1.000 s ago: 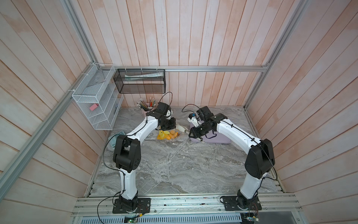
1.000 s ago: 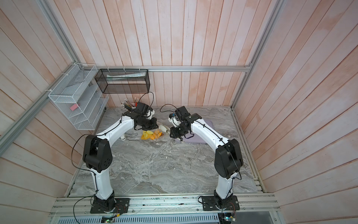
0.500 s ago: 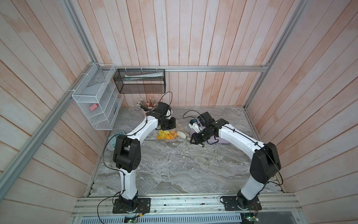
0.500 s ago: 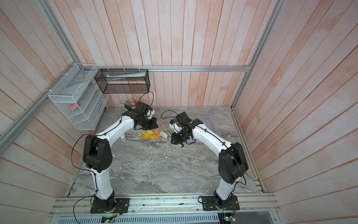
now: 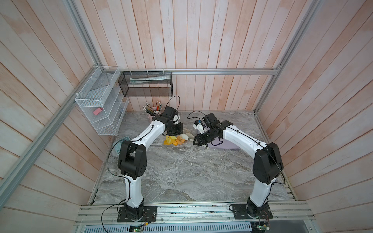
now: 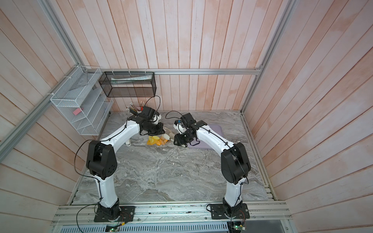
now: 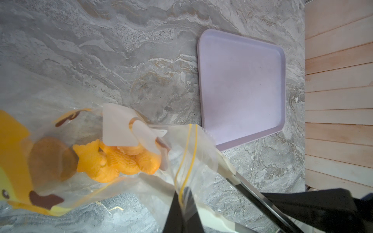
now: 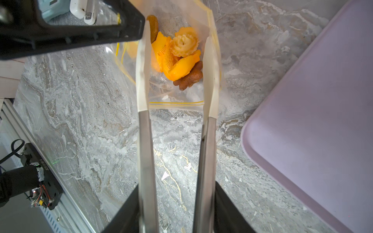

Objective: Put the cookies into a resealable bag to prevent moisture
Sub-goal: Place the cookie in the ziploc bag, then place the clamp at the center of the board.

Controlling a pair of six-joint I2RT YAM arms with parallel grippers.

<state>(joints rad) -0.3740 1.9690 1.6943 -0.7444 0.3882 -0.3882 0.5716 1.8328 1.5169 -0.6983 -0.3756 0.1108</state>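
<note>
a: where are the cookies (image 8: 177, 54)?

b: piled inside the resealable bag (image 7: 187, 157), which lies on the grey worktop (image 5: 181, 171) beside the lilac tray (image 7: 242, 88).

a: and the left gripper (image 7: 184, 198)?

b: its fingers are pinched tight on the bag's edge by the yellow strip.

a: the right gripper (image 8: 177, 66)?

b: holding long tongs, their tips parted in the bag's mouth either side of the cookies, gripping no cookie.

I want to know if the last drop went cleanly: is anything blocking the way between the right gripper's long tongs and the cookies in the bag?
Nothing visible does. The right gripper reaches through the open mouth of the resealable bag, the arms of its long tongs apart on either side of the cookies. The left gripper pinches the bag's edge, off to the side.
</note>
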